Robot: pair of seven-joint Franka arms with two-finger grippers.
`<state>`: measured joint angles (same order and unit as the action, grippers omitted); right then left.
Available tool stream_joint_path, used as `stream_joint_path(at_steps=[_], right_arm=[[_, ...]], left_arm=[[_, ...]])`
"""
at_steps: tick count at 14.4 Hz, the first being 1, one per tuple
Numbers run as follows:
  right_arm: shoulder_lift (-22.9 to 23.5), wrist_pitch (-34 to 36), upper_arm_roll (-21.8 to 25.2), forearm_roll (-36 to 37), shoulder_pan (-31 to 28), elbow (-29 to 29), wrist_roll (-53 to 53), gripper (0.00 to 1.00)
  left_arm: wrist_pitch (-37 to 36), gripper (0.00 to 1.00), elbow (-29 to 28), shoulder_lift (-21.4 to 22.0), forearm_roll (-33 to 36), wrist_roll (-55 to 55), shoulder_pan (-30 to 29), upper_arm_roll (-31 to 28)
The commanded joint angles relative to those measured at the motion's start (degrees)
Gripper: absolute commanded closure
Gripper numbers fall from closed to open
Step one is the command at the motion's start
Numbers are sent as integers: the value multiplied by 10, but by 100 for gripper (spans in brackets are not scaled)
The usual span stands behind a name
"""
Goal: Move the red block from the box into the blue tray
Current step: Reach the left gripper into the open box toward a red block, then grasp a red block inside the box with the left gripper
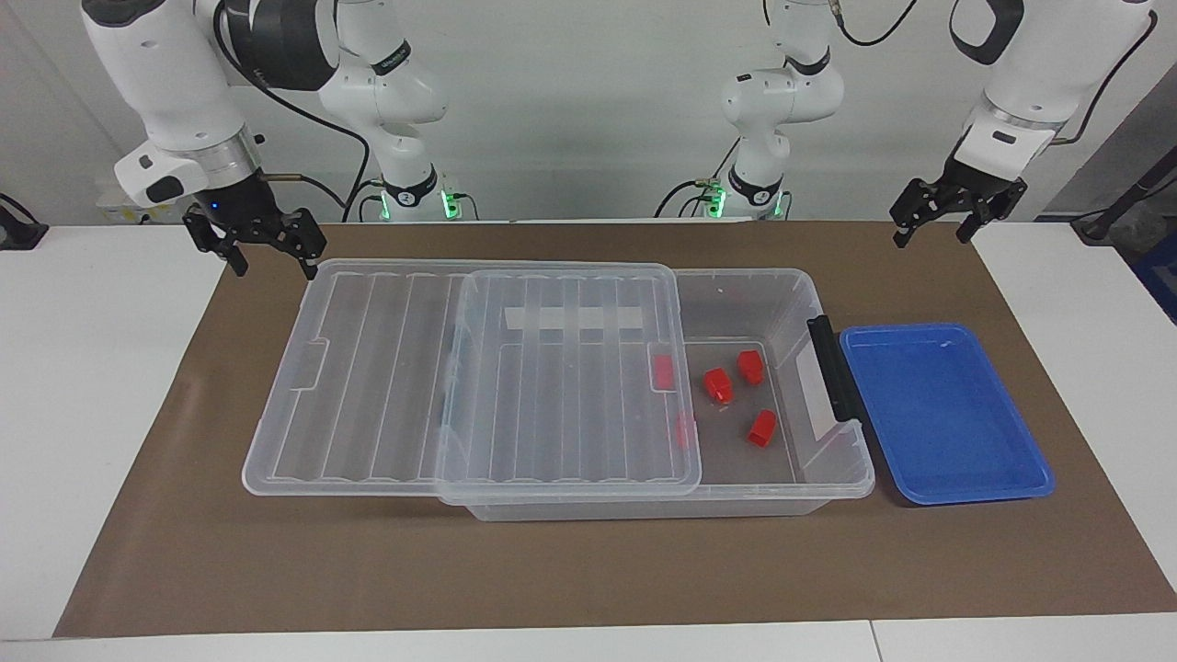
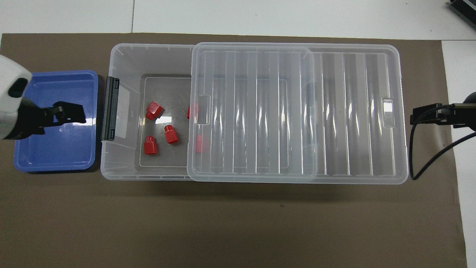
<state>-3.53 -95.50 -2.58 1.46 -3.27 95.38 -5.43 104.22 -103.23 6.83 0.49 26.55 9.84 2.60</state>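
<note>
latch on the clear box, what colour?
Black latch, at the box's tray end; overhead view shows it best.

My left gripper (image 2: 76,113) hangs over the tray (image 2: 55,160), empty. My right gripper (image 2: 418,115) sits off the lid's (image 2: 297,111) end. The lid is slid aside; five blocks (image 2: 150,145) lie in the box (image 2: 126,59) at its latch (image 2: 110,108) end.

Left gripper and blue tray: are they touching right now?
Apart. In the facing view the left gripper hangs open, well above the blue tray. The overhead view only makes it look on the tray.
</note>
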Motion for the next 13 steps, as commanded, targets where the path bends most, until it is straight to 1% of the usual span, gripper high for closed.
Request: stream_joint_path(at_steps=[1, 3, 4, 5, 7, 9, 11, 13], right_arm=[[16, 22, -1, 2, 5, -27, -18, 0], [16, 27, -3, 3, 5, -27, -19, 0], [15, 31, -3, 3, 5, -27, -18, 0], [15, 36, -4, 3, 5, -27, -19, 0], [13, 37, -6, 2, 5, -27, -18, 0], [8, 38, -6, -3, 2, -19, -17, 0], [7, 37, -5, -7, -1, -17, -16, 0], [7, 37, -5, -7, -1, -16, -16, 0]], left_arm=[[41, 0, -2, -29, 18, 74, 49, -8], [43, 0, 38, -93, 38, 75, 74, -8], [53, 0, 61, -133, 42, 75, 81, -8], [81, 0, 54, -149, 50, 74, 81, -8], [168, 0, -3, -153, 50, 74, 77, -8], [214, 0, -37, -175, 50, 76, 79, -8], [254, 0, -40, -210, 50, 99, 84, -8], [268, 0, -40, -229, 50, 105, 84, -8]])
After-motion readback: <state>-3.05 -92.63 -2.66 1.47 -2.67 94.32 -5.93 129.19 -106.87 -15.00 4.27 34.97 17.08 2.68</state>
